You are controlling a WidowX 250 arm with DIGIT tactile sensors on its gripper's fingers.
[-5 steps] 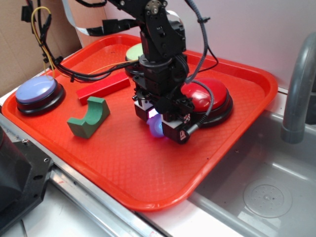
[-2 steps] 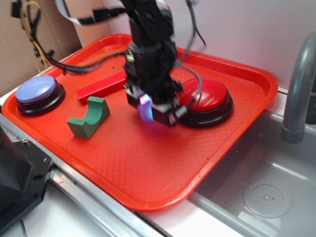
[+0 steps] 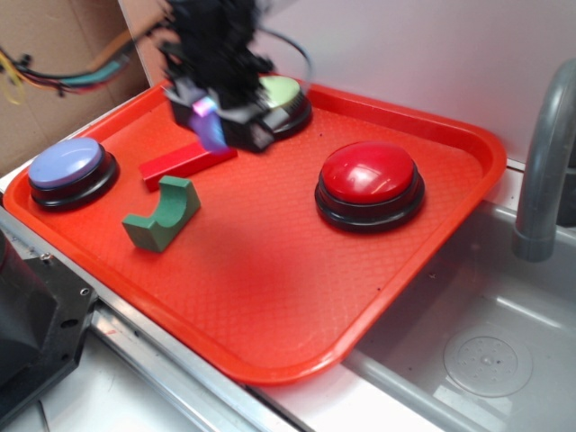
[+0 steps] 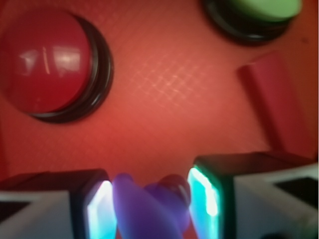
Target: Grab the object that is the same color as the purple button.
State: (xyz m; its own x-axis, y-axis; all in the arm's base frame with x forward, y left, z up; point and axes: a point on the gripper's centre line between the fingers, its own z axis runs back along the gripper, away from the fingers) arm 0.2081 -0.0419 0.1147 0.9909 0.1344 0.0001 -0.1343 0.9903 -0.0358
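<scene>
My gripper [image 3: 212,124] is shut on the small purple object [image 3: 212,128] and holds it in the air above the red tray, near the red bar and the pale green button. In the wrist view the purple object [image 4: 152,204] sits squeezed between my two glowing pads [image 4: 99,209], well above the tray. The purple button [image 3: 66,163], a lavender-blue dome on a black base, stands at the tray's left edge, apart from my gripper. The arm is blurred by motion.
On the red tray [image 3: 270,297] are a red bar [image 3: 180,162], a green arch block [image 3: 164,214], a red dome button [image 3: 370,177] and a pale green dome button [image 3: 281,94]. A grey sink [image 3: 468,351] with a faucet [image 3: 540,162] lies to the right.
My gripper has risen and moved left and back across the tray with the purple object in it, from beside the red button to above the red bar.
</scene>
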